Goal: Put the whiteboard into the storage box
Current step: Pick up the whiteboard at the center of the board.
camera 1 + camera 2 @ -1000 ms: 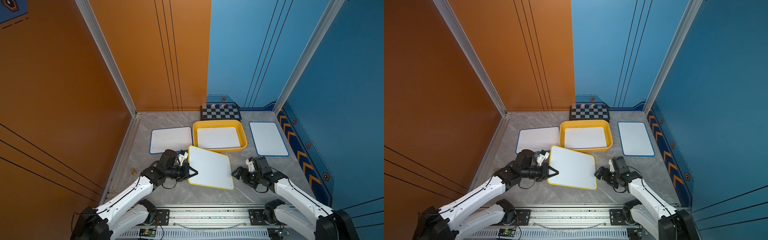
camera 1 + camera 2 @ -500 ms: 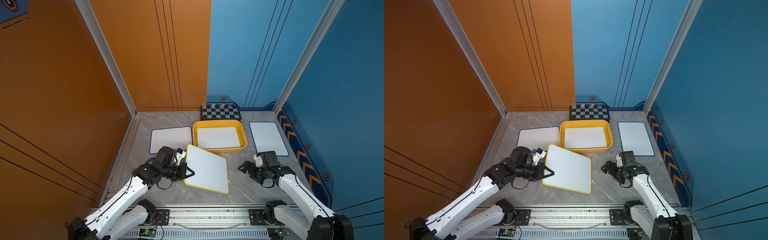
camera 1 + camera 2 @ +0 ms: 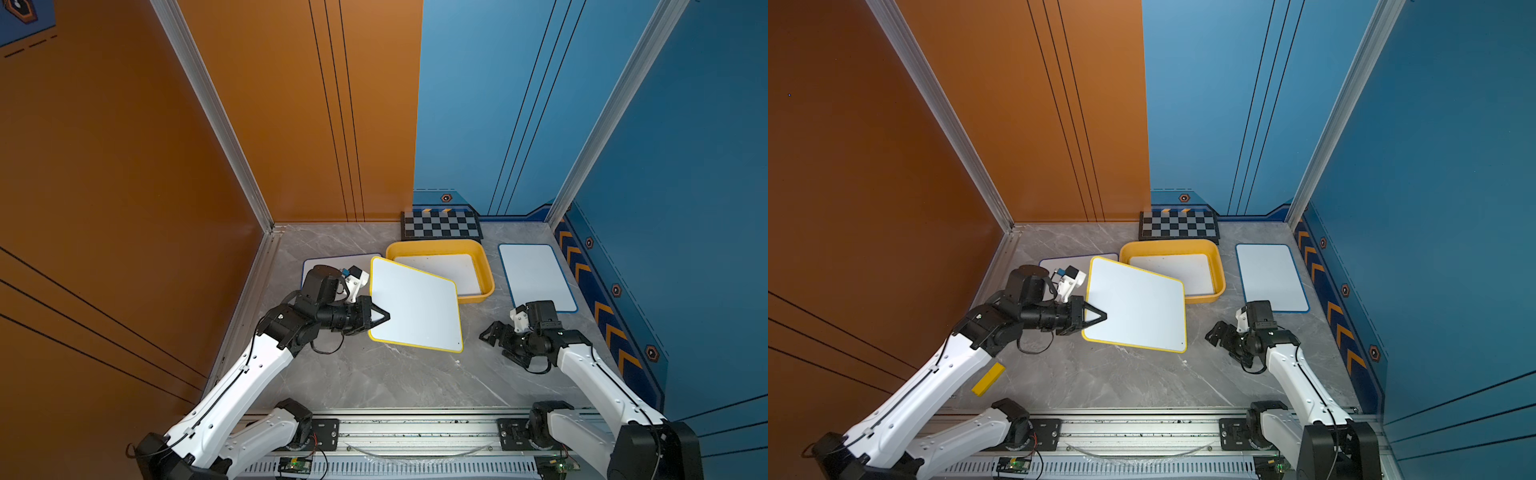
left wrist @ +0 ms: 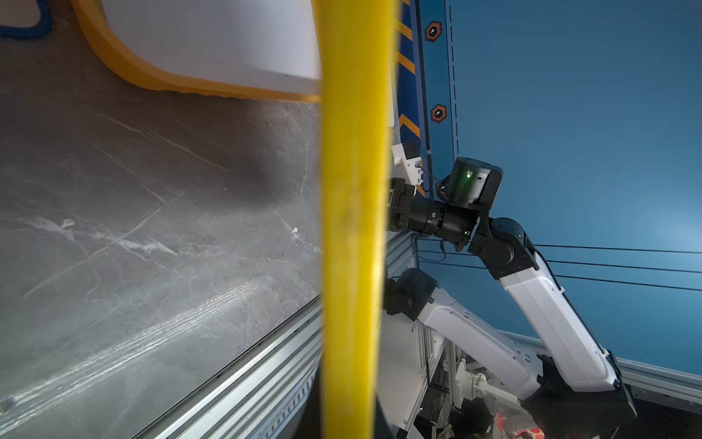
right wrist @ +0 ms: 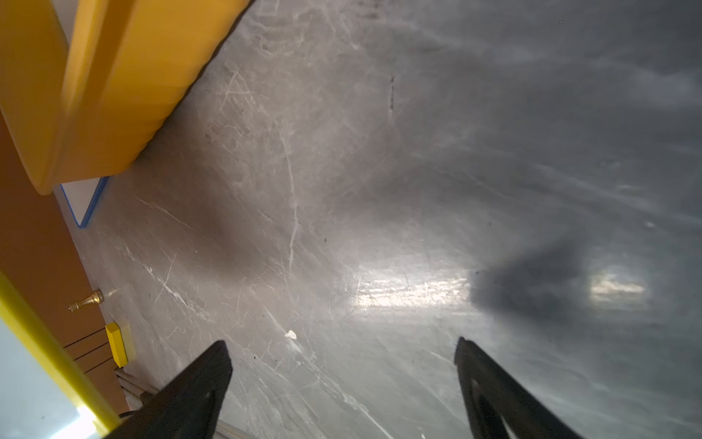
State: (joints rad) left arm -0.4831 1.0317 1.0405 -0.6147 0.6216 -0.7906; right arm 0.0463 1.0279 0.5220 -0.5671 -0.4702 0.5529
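A yellow-framed whiteboard (image 3: 415,305) (image 3: 1136,305) hangs tilted above the table, and its far corner overlaps the front left corner of the storage box (image 3: 486,270) (image 3: 1219,270). My left gripper (image 3: 384,318) (image 3: 1102,318) is shut on the board's left edge. In the left wrist view that yellow edge (image 4: 353,228) crosses the picture and hides the jaws. The yellow storage box holds a white board (image 3: 453,270) flat on its floor. My right gripper (image 3: 494,345) (image 3: 1221,343) (image 5: 342,344) stands open and empty over bare table, right of the held board and apart from it.
Blue-framed whiteboards lie flat on the table right of the box (image 3: 536,276) and left of it (image 3: 328,264). A black-and-grey checkerboard (image 3: 440,224) leans at the back wall. A small yellow block (image 3: 988,379) lies by the left wall. A metal rail (image 3: 415,424) runs along the front.
My left gripper has carried the yellow-framed whiteboard up and back toward the storage box. My right gripper has drawn away from the board's right edge and stayed open.
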